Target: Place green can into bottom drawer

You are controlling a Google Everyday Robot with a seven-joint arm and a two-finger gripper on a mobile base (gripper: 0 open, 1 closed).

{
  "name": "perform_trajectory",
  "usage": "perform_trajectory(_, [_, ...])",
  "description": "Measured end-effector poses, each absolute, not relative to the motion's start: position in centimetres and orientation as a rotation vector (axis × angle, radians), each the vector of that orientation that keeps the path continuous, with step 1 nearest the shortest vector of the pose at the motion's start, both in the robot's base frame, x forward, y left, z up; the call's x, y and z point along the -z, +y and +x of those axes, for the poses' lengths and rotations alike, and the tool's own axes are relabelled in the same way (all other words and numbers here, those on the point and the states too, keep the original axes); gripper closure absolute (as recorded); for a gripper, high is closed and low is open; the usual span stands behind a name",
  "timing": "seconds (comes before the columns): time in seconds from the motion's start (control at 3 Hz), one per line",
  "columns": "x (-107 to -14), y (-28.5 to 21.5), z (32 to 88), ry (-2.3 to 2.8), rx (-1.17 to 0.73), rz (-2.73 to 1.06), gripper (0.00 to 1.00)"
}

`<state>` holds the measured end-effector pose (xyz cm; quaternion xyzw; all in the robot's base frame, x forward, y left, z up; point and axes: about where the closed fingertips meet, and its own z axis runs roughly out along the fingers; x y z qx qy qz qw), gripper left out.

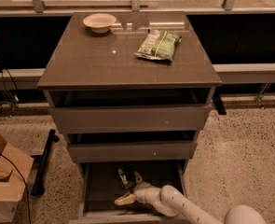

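Observation:
The green can (124, 176) is inside the open bottom drawer (96, 190), toward its middle back, looking dark in the shadow of the drawer above. My gripper (130, 189) reaches into the drawer from the lower right on its white arm. Its fingers are spread, one pale fingertip (124, 200) low and the other just right of the can. The can sits just past the fingertips, at the mouth of the jaws and not clamped.
The two upper drawers (127, 119) stand slightly open above. On the cabinet top lie a flat green snack bag (159, 45) and a pale bowl (99, 22). A cardboard box (4, 181) and a black bar (43, 162) are on the floor at left.

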<state>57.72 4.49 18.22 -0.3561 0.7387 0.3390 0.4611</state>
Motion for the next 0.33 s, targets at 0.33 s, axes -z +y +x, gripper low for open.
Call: perform_trajectory(0.33, [-18.22,4.49,57.72,1.817,-0.834,-0.876,0.00])
